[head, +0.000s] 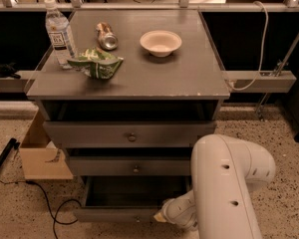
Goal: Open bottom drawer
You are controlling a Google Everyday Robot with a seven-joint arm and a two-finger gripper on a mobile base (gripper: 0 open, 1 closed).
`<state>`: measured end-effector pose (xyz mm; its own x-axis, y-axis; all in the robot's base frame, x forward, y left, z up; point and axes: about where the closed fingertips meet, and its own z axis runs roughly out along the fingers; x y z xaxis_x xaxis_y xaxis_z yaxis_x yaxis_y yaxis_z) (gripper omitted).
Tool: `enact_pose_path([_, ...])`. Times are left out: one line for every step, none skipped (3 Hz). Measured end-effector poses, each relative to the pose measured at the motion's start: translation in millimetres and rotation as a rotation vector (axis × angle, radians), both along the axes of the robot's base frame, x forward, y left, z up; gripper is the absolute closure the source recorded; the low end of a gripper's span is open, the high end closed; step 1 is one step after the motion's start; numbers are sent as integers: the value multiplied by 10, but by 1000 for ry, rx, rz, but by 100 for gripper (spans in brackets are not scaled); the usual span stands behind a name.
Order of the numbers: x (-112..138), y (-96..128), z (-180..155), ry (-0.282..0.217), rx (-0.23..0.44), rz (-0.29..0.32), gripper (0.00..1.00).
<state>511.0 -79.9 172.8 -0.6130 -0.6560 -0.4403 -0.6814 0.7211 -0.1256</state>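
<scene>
Sitting at the bottom centre of the frame, the bottom drawer (114,214) shows its grey front standing out ahead of the middle drawer (104,167) and the top drawer (89,132), with a dark open cavity visible behind it. Judgement: drawer already partly open, travel probably left.

The gripper (158,217) is low, just beside the right part of that drawer front, at the end of the white arm (229,183) that fills the lower right. It is partly open; whether it has hold of anything cannot be told; contact with the front cannot be confirmed.

Handling, estimated:
- Wooden box on runners: stiff, not fragile, moderate weight, apparently empty.
- Small round knob (137,218) at the centre of the front is the natural hold; smooth and small, so slip is likely under a hard pull.
- Pull straight outward. A pull from the right end could rack the drawer and jam it.

Desk (189,78) top carries a water bottle (60,34), a can (106,36), a bowl (160,42) and a green bag (96,65); jerky pulling could topple the bottle.
</scene>
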Motion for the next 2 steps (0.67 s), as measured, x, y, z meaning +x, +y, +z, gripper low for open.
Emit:
enact_pose_path([0,0,0,0,0,0,37])
enact_pose_path([0,0,0,0,0,0,6])
